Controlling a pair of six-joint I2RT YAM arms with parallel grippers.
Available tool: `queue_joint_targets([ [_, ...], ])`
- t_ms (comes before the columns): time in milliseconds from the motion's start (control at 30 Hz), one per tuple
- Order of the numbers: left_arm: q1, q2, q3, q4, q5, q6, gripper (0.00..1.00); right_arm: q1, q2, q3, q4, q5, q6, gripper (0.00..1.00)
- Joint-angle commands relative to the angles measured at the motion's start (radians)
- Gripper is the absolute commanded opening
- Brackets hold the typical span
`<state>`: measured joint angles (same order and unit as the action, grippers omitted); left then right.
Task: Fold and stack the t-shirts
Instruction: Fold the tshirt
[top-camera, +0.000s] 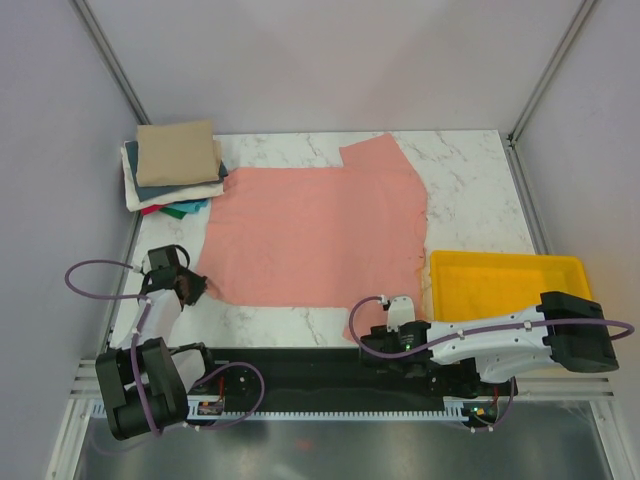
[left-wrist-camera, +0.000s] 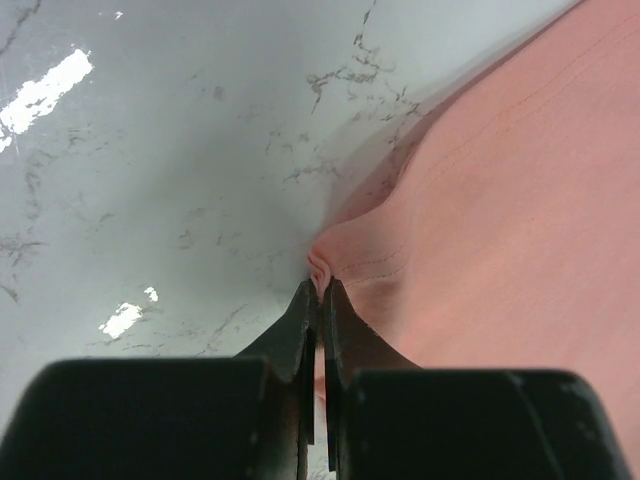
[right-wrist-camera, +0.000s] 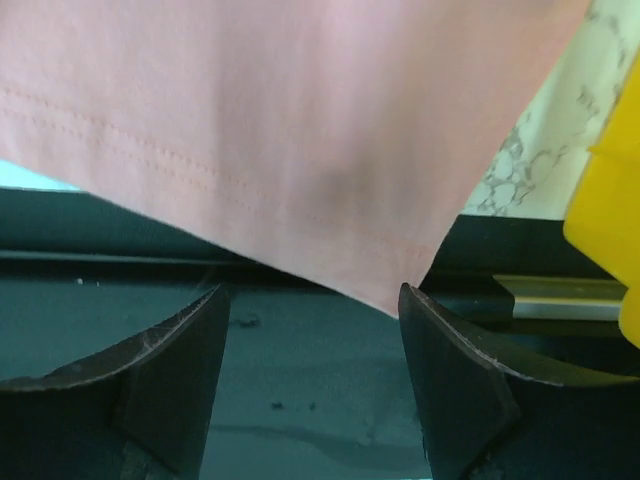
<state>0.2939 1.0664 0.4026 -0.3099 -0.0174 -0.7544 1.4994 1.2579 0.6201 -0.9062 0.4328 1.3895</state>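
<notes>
Marble table (top-camera: 470, 180), pink t-shirt (top-camera: 310, 235) pinched in left tool (left-wrist-camera: 322, 290), just beyond right tool (right-wrist-camera: 312, 295)

In the top external view we look steeply down from high behind the near edge, seeing the whole marble table (top-camera: 470, 170) from afar. The left wrist view sits very close behind the left gripper (left-wrist-camera: 320, 292), facing the tabletop. The right wrist view looks closely past the right gripper (right-wrist-camera: 310, 300). All three share the salmon-pink t-shirt (top-camera: 310, 230). The yellow tray (top-camera: 500, 285), lower right from above, reappears at the right wrist view's right edge.
</notes>
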Motion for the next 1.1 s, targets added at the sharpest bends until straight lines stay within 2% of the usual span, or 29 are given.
queue_joint_targets([
  [0,-0.004,-0.013,-0.004,0.035,0.013,0.024,0.02,0.005,0.061,0.039,-0.057,0.075,0.057,0.76],
  [300,-0.006,-0.003,-0.002,0.038,0.033,0.027,0.02,0.007,0.287,0.139,-0.122,0.155,0.013,0.76],
  [433,-0.006,-0.003,-0.002,0.04,0.033,0.027,0.02,0.007,0.325,0.148,-0.125,0.17,0.006,0.75],
  [533,-0.007,-0.005,-0.002,0.04,0.033,0.029,0.02,0.007,0.339,0.155,-0.128,0.182,0.008,0.65],
  [567,-0.006,-0.003,-0.002,0.038,0.031,0.027,0.02,0.007,0.342,0.158,-0.129,0.187,0.008,0.56],
  [633,-0.006,-0.002,-0.002,0.038,0.031,0.029,0.02,0.007,0.356,0.158,-0.129,0.192,-0.001,0.45],
  [667,-0.006,-0.003,-0.002,0.038,0.033,0.027,0.02,0.005,0.362,0.159,-0.128,0.195,0.0,0.35],
  [733,-0.006,-0.005,-0.002,0.038,0.031,0.027,0.02,0.007,0.359,0.159,-0.129,0.202,-0.001,0.21],
  [767,-0.006,-0.008,-0.002,0.035,0.031,0.03,0.02,0.007,0.347,0.161,-0.132,0.202,-0.001,0.07],
  [800,-0.006,-0.013,-0.004,0.032,0.033,0.03,0.02,0.007,0.336,0.162,-0.135,0.202,0.0,0.02],
  [933,-0.006,-0.078,0.016,-0.03,0.105,0.033,0.02,0.018,0.284,0.185,-0.192,0.201,0.008,0.0],
  [1067,-0.006,-0.233,0.071,-0.106,0.138,0.015,0.02,0.054,0.241,0.259,-0.278,0.211,0.031,0.0],
])
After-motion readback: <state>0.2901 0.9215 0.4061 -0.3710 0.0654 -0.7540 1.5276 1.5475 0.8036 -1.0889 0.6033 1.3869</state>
